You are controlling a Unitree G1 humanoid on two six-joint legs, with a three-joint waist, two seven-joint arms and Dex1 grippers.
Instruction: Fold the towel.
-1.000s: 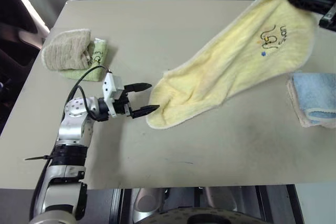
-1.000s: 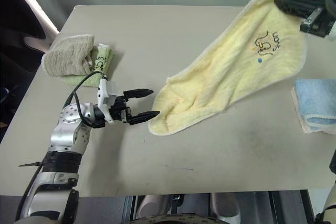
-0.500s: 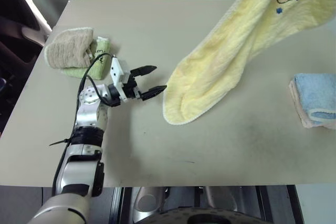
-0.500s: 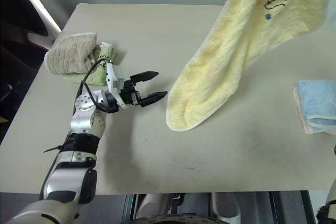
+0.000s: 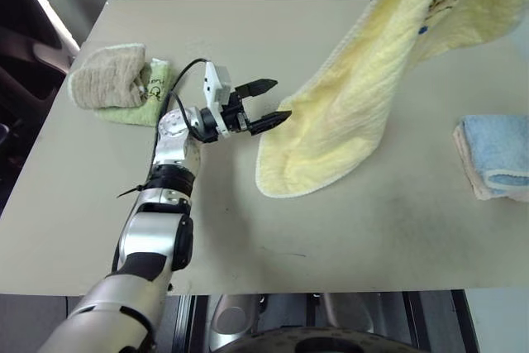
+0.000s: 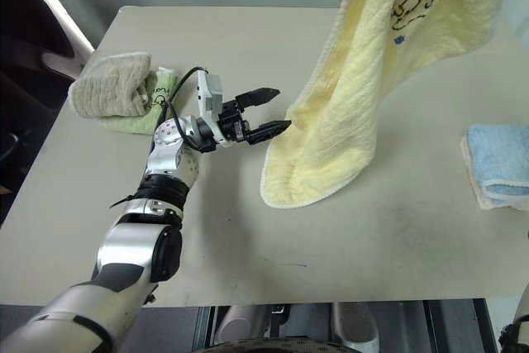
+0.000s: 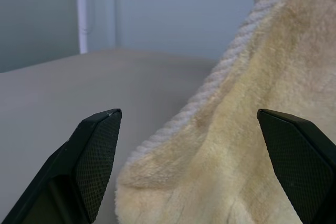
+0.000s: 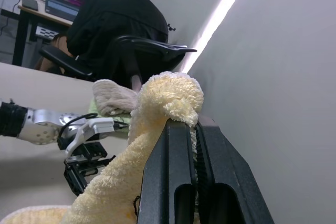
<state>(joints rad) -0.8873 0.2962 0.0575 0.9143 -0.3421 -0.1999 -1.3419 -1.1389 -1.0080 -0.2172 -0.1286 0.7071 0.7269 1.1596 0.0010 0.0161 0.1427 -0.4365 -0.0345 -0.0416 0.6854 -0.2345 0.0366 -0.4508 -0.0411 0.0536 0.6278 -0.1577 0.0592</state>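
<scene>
From the head cameras I see the towel (image 5: 355,105) hanging over the table (image 5: 248,31), lifted by its upper corner, which runs out of the top right of the picture. Its long axis slopes steeply from that high right corner down and to the left, and the rounded lower end points down at the tabletop near the middle; I can't tell whether that end touches the surface. The dark lettering and the blue dot (image 6: 399,39) sit near the raised corner. My left gripper (image 5: 273,101) is level, aimed to the right at the towel's near edge, jaws spread wide with nothing in them, the lower fingertip just beside the cloth. At the table's left lies a beige-brown towel (image 5: 106,74) on a light green one (image 5: 153,88); a light blue folded towel (image 5: 496,150) lies at the right edge.

Through the left wrist camera, the two black fingertips (image 7: 100,145) stand far apart, with the towel's corded hem running between them.

Through the right wrist camera, my right gripper (image 8: 195,140) is clenched on the towel's bunched corner, which bulges above the fingers. A person (image 8: 113,24) sits at a desk behind.
</scene>
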